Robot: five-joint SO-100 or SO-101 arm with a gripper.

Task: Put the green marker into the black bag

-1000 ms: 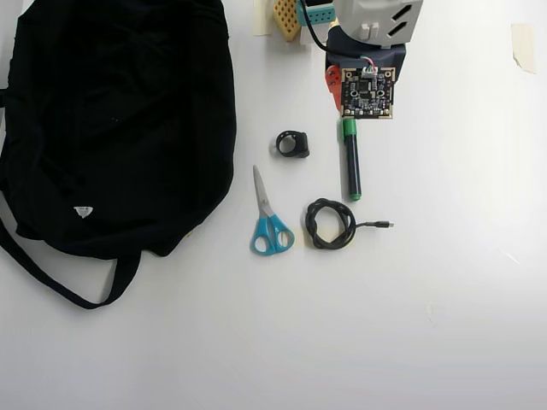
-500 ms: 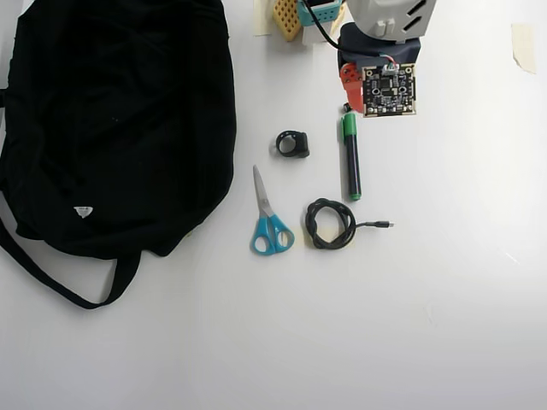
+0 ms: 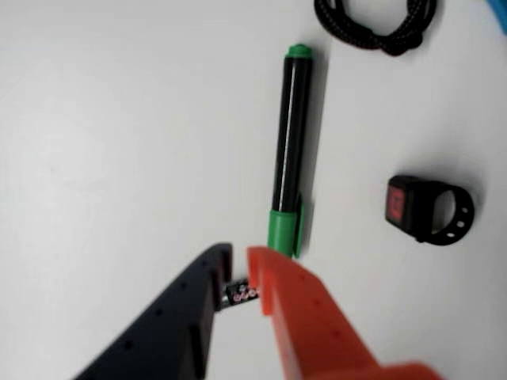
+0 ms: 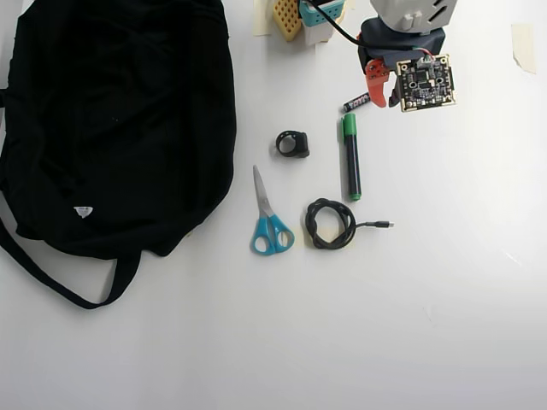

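Observation:
The green marker (image 4: 350, 166) lies flat on the white table, its green cap toward the arm, and in the wrist view the marker (image 3: 289, 150) runs away from the fingertips. My gripper (image 4: 382, 99) hovers just past the cap end, a little to the right of it in the overhead view. In the wrist view the gripper (image 3: 240, 257) has its black and orange fingers almost together, holding nothing. The black bag (image 4: 120, 128) sprawls over the left of the table, far from the gripper.
A small black battery (image 4: 356, 102) lies on the table under the fingertips. A black ring-shaped gadget (image 4: 293, 143), blue-handled scissors (image 4: 269, 224) and a coiled black cable (image 4: 331, 224) lie between the marker and the bag. Tape marks the right edge.
The arm has swung right and slightly up in the overhead view, off the marker's cap, uncovering the battery. Nothing on the table has moved.

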